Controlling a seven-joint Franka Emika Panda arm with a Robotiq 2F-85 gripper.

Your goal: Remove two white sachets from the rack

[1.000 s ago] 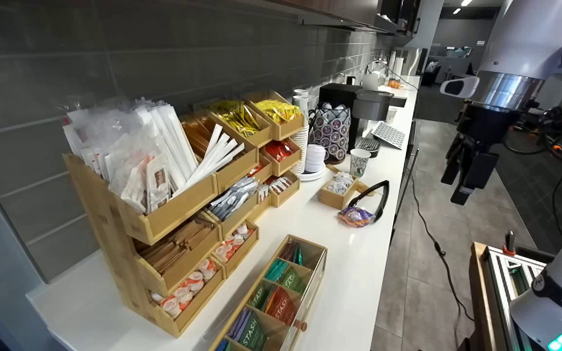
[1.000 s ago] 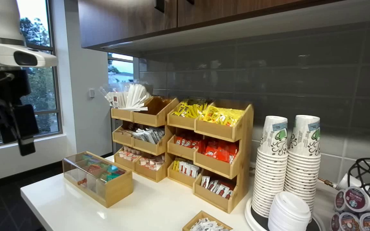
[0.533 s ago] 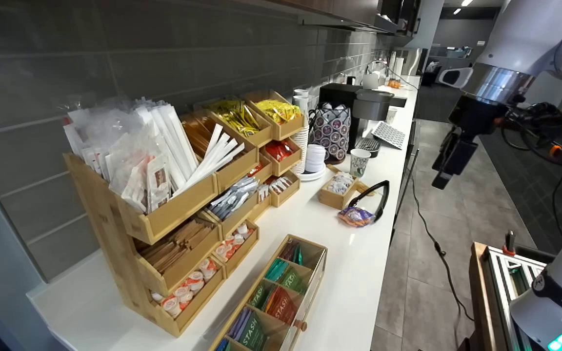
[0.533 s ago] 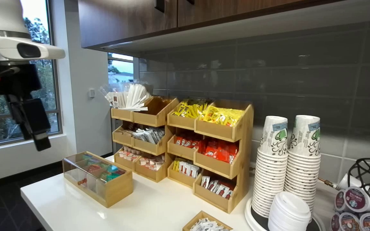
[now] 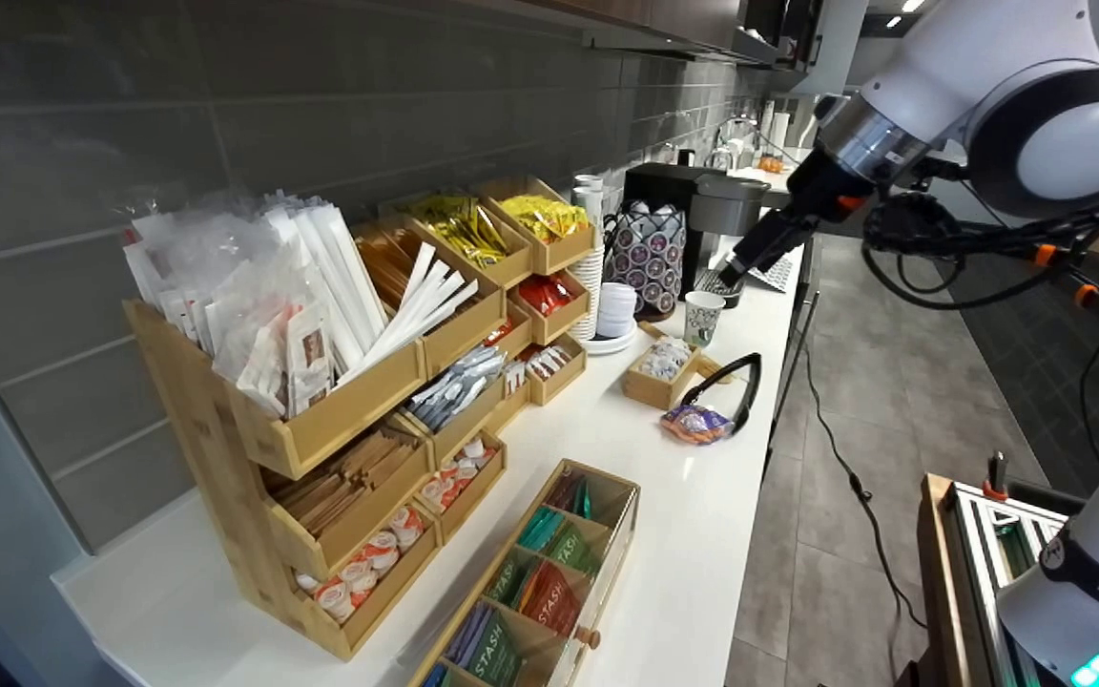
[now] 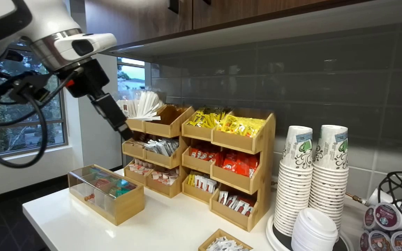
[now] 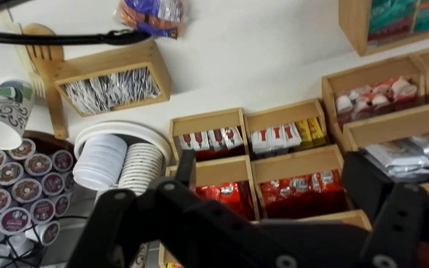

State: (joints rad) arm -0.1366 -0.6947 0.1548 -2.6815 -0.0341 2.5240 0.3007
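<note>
The light-wood stepped rack (image 5: 189, 448) stands against the tiled wall as two three-tier units, also seen in an exterior view (image 6: 266, 174). White sachets with red print (image 7: 276, 137) lie beside yellow packets in a lowest-tier compartment; they also show in an exterior view (image 6: 205, 183). More white sachets with red bottle prints (image 7: 210, 138) lie in the neighbouring compartment. Which two are meant, I cannot tell. My gripper (image 7: 270, 156) is open and empty, facing the rack in the wrist view. In both exterior views the gripper (image 5: 736, 270) (image 6: 126, 131) is tilted, in front of and apart from the rack.
A low tea box (image 6: 127, 205) stands on the white counter before the rack. Stacked paper cups (image 6: 293, 195), a small packet box (image 5: 650, 386), a paper cup (image 5: 702, 320) and a pod basket (image 5: 650, 258) stand nearby. A cabinet (image 6: 222, 17) overhangs the counter.
The arm has swung in from beyond the counter's front edge towards the rack. The gripper has gone from pointing down to tilted towards the rack. The rack and packets look unchanged.
</note>
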